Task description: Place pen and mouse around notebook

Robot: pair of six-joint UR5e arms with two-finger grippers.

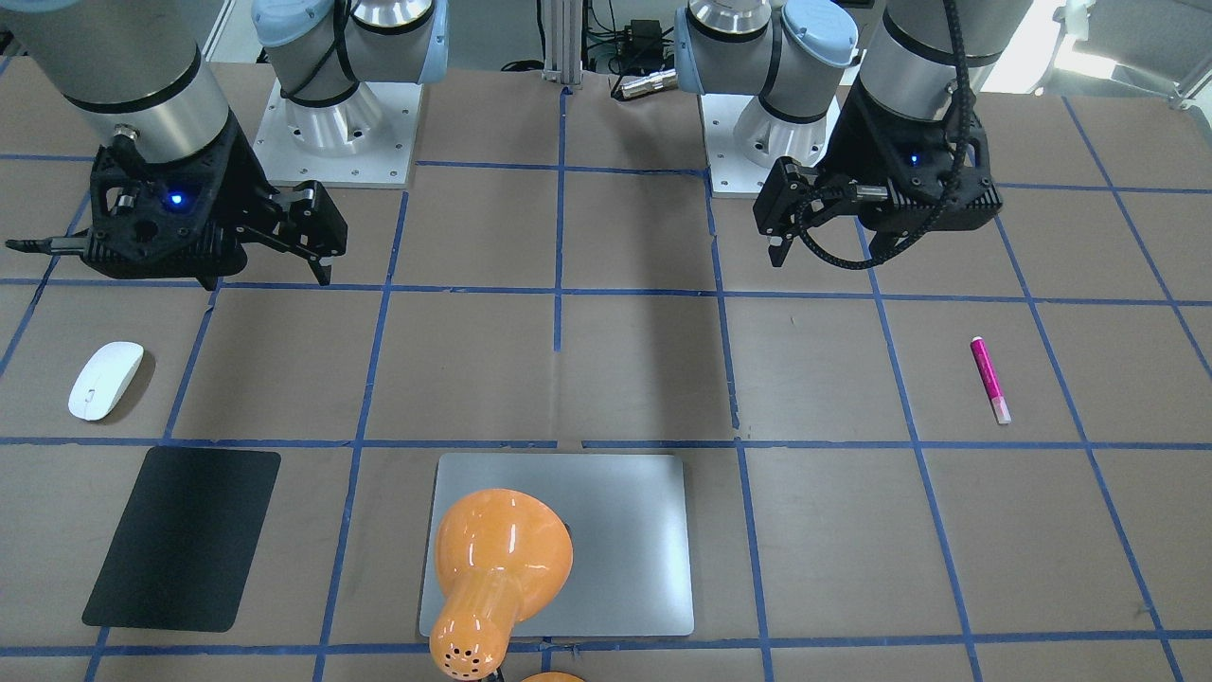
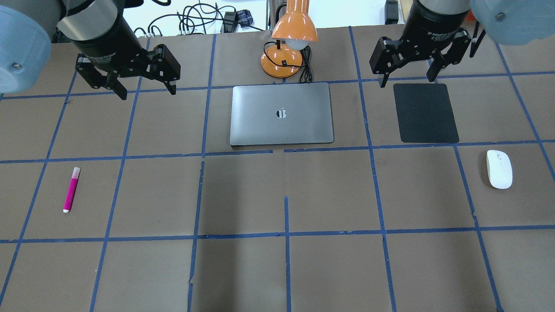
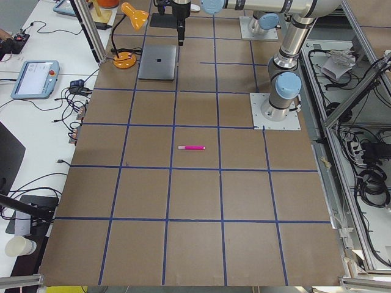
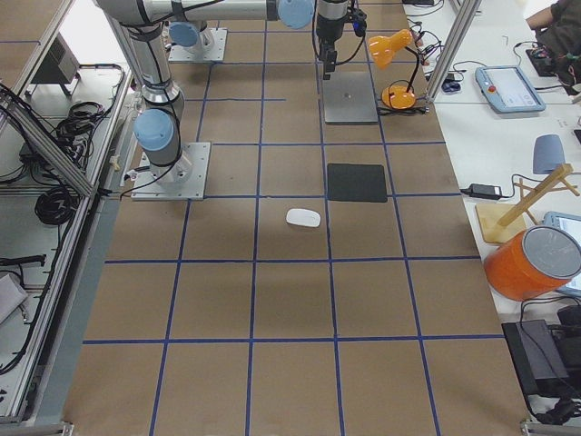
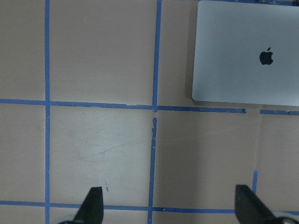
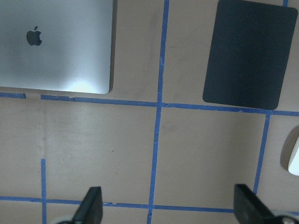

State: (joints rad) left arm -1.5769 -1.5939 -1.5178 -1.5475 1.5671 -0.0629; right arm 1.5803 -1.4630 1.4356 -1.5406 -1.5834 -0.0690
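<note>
Pen (image 2: 71, 190) first: it lies flat on the surface (image 2: 286, 268) at the middle left of the overhead frame, with its long axis running nearly up and down the frame and its pale end uppermost. My left fingers (image 2: 169, 73) hang above the surface at the upper left, so the pen sits below and to the left of them, well apart. They are spread wide and hold nothing. The gap between them runs roughly across the frame, which I judge already crosses the pen's length.

Mouse (image 2: 499, 169) is the mirror case. It rests at the middle right, long axis also up and down, near the lower right corner of the black sheet (image 2: 426, 112) but not touching it. My right fingers (image 2: 378, 65) hover at the upper right, over the sheet's top edge, wide open and empty. The mouse is below and to the right of them.

Each thing is plainly nearer its own side's arm: the pen to my left, the mouse to my right.

Farther up, at centre frame, the notebook (image 2: 282, 113) lies closed between my 2 arms, with neither thing beside it yet. The orange lamp (image 2: 289, 39) stands just beyond its top edge.
</note>
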